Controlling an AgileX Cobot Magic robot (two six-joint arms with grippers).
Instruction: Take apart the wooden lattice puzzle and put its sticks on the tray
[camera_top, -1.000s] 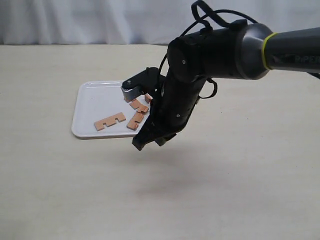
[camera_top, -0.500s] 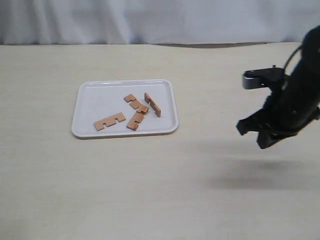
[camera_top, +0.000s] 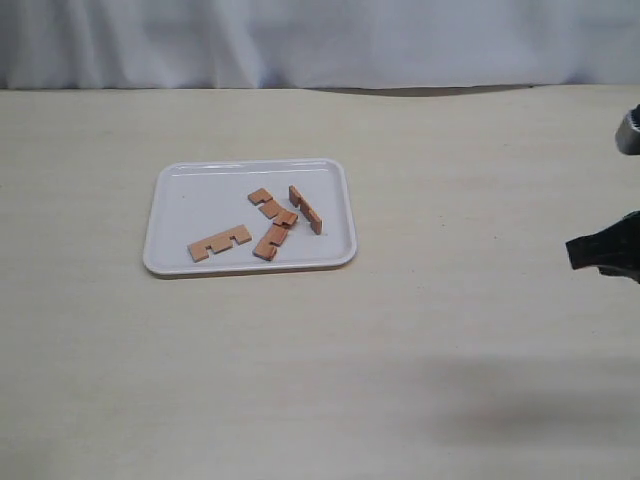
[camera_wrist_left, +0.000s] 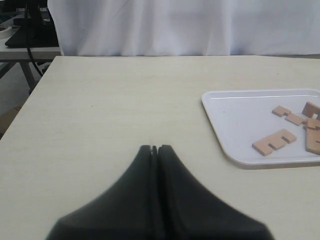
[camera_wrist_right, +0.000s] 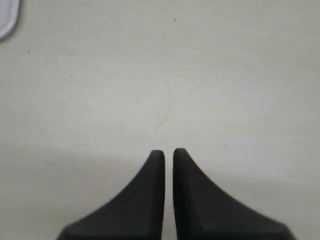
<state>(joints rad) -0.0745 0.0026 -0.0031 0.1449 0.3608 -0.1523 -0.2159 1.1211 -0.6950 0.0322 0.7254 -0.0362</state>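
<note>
The white tray (camera_top: 200, 195) lies left of the middle, and no joined lattice puzzle shows. Several loose reddish-brown notched sticks rest on the tray: one flat at the front (camera_top: 219, 243), one on edge at the right (camera_top: 305, 209), and others overlapping between them (camera_top: 272, 225). My right gripper (camera_top: 592, 254) hangs at the far right edge of the exterior view, well away from the tray. In its wrist view the right gripper (camera_wrist_right: 169, 152) shows a narrow gap with bare table in it. My left gripper (camera_wrist_left: 154, 148) is shut and empty, with the tray (camera_wrist_left: 235, 117) and sticks (camera_wrist_left: 273, 141) off to one side.
A white curtain (camera_top: 320, 40) runs along the back of the beige table (camera_top: 320, 380). A tray corner (camera_wrist_right: 6, 20) shows at the edge of the right wrist view. Beyond the table's edge, a stand with cables (camera_wrist_left: 27, 30) appears in the left wrist view.
The right arm has swung from over the tray's right side to the far right edge of view. All the sticks now lie uncovered on the tray.
</note>
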